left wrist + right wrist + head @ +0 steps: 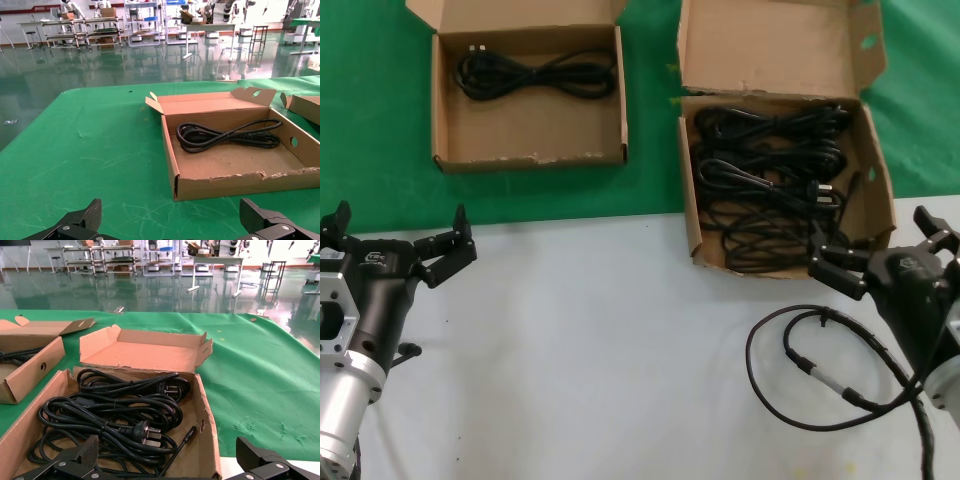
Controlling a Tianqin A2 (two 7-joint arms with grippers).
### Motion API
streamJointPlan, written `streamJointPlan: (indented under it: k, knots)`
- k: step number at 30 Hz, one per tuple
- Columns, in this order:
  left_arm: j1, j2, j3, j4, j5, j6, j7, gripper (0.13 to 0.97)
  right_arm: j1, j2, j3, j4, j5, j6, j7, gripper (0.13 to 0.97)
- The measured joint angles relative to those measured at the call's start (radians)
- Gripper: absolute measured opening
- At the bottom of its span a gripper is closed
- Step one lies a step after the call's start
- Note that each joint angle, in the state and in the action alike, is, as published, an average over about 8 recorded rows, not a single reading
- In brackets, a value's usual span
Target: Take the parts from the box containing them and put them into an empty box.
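Several coiled black power cords (770,190) (115,410) fill the tall-flap box (692,232) (206,437) at the right of the green mat. The short-flap box (530,157) (235,185) at the left holds one coiled cord (535,75) (225,137). My right gripper (885,248) (167,452) stands open over the white table at the full box's front right corner, holding nothing. Open as well, my left gripper (398,232) (170,215) hovers at the table's left, short of the short-flap box and apart from it.
My own looped black cable with a silver connector (800,370) lies on the white table by the right arm. Green mat (650,150) separates the two boxes. The full box's raised lid flap (770,45) (145,350) stands behind the cords.
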Motion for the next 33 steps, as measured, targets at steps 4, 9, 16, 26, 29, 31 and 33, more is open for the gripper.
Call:
streamJointPlan:
  k: [4, 9, 16, 26, 29, 31, 33]
  knots:
    - [0.000, 0.000, 0.000, 0.000, 0.000, 0.000, 0.000, 0.966, 0.000, 0.000, 0.000, 0.000, 0.000, 0.000, 0.000, 0.966]
    - [0.000, 0.000, 0.000, 0.000, 0.000, 0.000, 0.000, 0.966, 0.000, 0.000, 0.000, 0.000, 0.000, 0.000, 0.000, 0.966]
    - [0.000, 0.000, 0.000, 0.000, 0.000, 0.000, 0.000, 0.966, 0.000, 0.000, 0.000, 0.000, 0.000, 0.000, 0.000, 0.966]
    - [0.000, 0.000, 0.000, 0.000, 0.000, 0.000, 0.000, 0.966, 0.000, 0.000, 0.000, 0.000, 0.000, 0.000, 0.000, 0.966]
    - [0.000, 0.000, 0.000, 0.000, 0.000, 0.000, 0.000, 0.966, 0.000, 0.000, 0.000, 0.000, 0.000, 0.000, 0.000, 0.966]
    - [0.000, 0.000, 0.000, 0.000, 0.000, 0.000, 0.000, 0.966, 0.000, 0.000, 0.000, 0.000, 0.000, 0.000, 0.000, 0.966]
    - [0.000, 0.000, 0.000, 0.000, 0.000, 0.000, 0.000, 0.966, 0.000, 0.000, 0.000, 0.000, 0.000, 0.000, 0.000, 0.966]
